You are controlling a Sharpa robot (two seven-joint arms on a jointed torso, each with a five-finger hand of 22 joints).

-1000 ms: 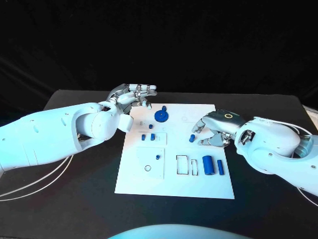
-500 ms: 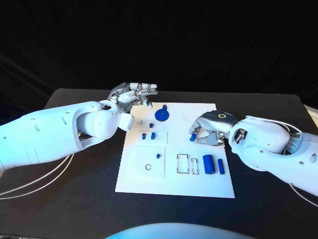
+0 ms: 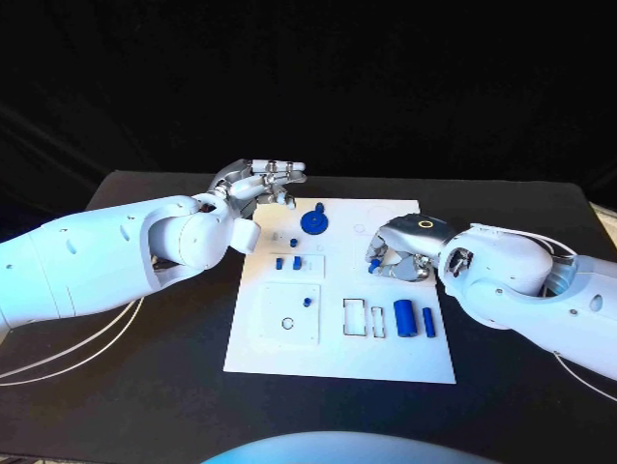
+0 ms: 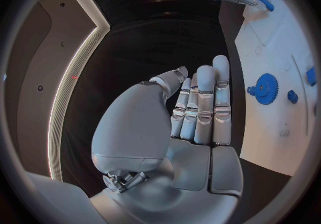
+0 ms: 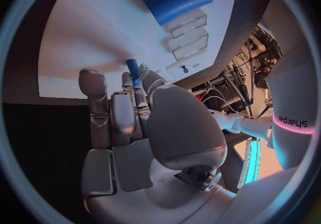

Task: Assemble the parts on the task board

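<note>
Blue and small, a peg-shaped part (image 3: 375,263) sits pinched at the tips of the right hand (image 3: 403,253), which hovers low over the white task board (image 3: 393,362). In the right wrist view the peg (image 5: 133,69) juts forward past the fingers (image 5: 95,107), its long axis pointing on along them toward the board. Just beyond those fingers lie two blue pegs (image 3: 288,263) near an outlined recess; farther off lies a blue gear (image 3: 313,224). Back beside the wrist rest a blue cylinder (image 3: 405,316) and a thinner blue rod (image 3: 428,322). The right hand is the nearer one. The left hand (image 3: 260,184) hangs beyond the board's far corner, fingers loosely apart, holding nothing. A black desk (image 3: 128,387) carries it all; the room behind is dark.
</note>
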